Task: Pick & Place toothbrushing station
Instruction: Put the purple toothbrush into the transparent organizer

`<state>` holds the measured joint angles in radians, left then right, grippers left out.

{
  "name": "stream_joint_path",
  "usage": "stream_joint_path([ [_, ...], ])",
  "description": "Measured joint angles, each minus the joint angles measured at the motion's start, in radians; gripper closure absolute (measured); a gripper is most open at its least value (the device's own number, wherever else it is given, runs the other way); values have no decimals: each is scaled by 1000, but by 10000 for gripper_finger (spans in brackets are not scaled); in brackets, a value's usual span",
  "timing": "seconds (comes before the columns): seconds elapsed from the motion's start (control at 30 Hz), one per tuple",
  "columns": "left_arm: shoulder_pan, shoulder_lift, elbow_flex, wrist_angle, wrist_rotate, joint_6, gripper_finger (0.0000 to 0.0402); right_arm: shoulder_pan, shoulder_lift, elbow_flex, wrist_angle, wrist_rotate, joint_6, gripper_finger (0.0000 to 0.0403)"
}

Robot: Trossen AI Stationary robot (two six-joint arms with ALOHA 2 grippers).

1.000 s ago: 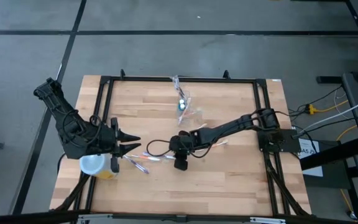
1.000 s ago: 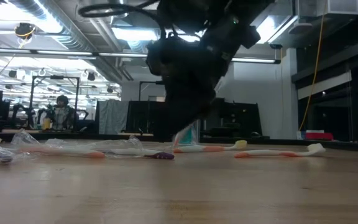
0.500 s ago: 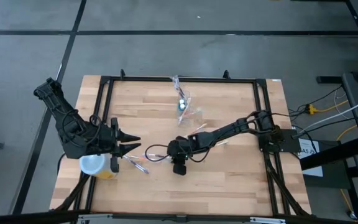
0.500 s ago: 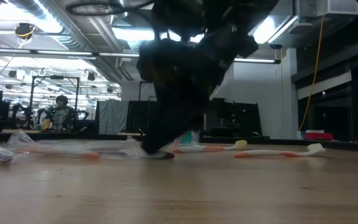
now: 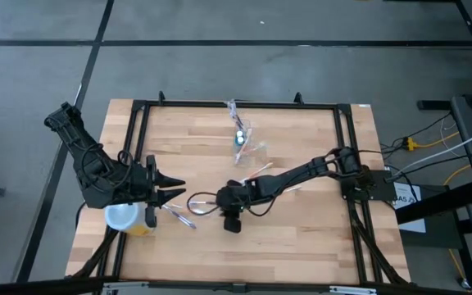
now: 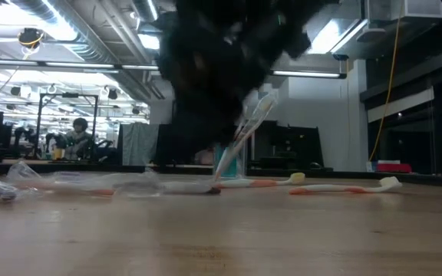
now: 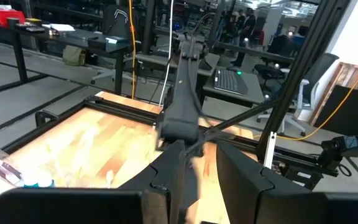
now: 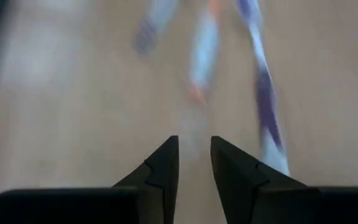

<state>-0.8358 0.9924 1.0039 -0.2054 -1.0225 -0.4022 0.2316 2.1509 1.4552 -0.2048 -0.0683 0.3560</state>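
Jaws: left gripper parted and empty, waiting just beside the yellow tub. Right gripper low over loose toothbrushes mid-table; it grips none. Clear holder sits near the far edge, well apart from both. Judgement: clear the brushes first, then approach the holder's rim slowly, since thin walls may slip

even, bright light falls on the table from above, with soft shadows. in the low view, ceiling strip lights glare and the dark arm is smeared by motion. the right wrist view is heavily blurred; the toothbrushes streak.
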Motion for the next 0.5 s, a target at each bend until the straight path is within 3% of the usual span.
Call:
stream_joint_path([
  [0.3, 0, 0, 0, 0, 0, -1, 313, -58, 10, 75, 43, 45, -75, 305],
  [0.5, 0, 0, 0, 11, -1, -3, 313, -106, 11, 74, 41, 19, -110, 305],
])
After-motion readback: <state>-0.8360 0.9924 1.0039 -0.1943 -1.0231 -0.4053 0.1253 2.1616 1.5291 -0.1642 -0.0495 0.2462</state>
